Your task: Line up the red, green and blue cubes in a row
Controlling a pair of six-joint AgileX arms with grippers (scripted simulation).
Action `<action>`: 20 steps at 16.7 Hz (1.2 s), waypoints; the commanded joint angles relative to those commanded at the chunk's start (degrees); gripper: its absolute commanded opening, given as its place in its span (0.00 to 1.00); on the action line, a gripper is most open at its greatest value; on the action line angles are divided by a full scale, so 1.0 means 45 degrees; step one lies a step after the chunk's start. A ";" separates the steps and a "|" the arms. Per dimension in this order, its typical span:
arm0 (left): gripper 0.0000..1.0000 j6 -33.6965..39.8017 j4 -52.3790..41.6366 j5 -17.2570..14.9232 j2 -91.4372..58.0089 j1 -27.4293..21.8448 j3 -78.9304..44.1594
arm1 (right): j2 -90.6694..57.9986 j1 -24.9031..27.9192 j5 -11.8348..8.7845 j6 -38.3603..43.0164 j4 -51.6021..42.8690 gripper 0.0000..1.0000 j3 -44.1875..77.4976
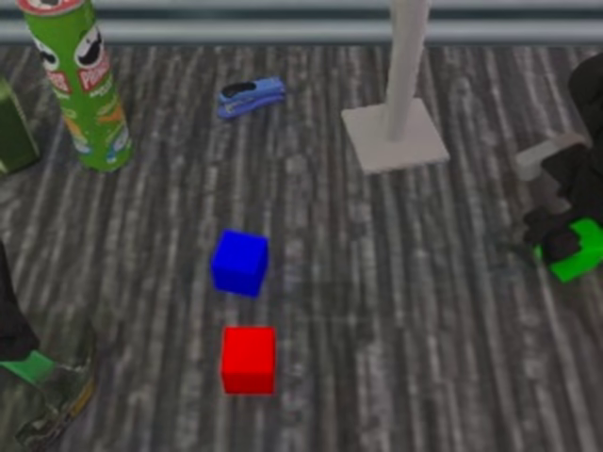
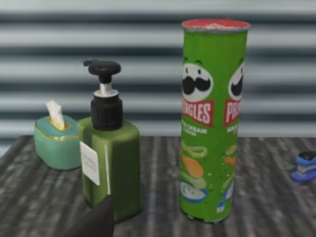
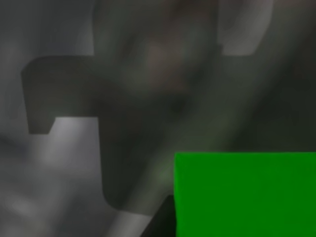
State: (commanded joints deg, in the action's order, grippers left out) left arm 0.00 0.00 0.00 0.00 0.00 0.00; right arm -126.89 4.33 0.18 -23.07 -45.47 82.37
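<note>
— Cubes first: where do we see them?
— Our blue cube [image 1: 239, 263] sits mid-worktop [image 1: 405, 311], with the red cube [image 1: 249, 359] just beside it, nearer us. Our right gripper [image 1: 562, 240] has its fingers closed on the green cube [image 1: 579, 250] by the right edge.
— Our left gripper [image 1: 28, 363]?
— Parked at the left; we cannot tell its fingers.

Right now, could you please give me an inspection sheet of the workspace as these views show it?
Surface: dark striped table.
Job's things: blue cube and red cube stand apart near the middle, blue farther back; green cube at the right edge.
Clutter: crisp can, green pump bottle, tissue box, blue stapler, white stand.
Grippers: right tool at the green cube, grip unclear; left tool parked at the near left corner.
Cables: nothing seen.
Surroundings: striped wall behind.
</note>
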 joint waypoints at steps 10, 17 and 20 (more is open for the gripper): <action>1.00 0.0000 0.0000 0.0000 0.0000 0.0000 0.0000 | 0.0858 0.0074 -0.0136 0.0050 -0.1460 0.00 0.0848; 1.00 0.0000 0.0000 0.0000 0.0000 0.0000 0.0000 | 0.1644 0.0129 -0.0122 0.0048 -0.3203 0.00 0.1814; 1.00 0.0000 0.0000 0.0000 0.0000 0.0000 0.0000 | 0.1595 0.0075 -0.0126 0.0089 -0.3176 0.00 0.1791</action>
State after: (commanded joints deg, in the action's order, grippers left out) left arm 0.00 0.00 0.00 0.00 0.00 0.00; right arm -119.72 4.67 -0.38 -22.67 -59.76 90.42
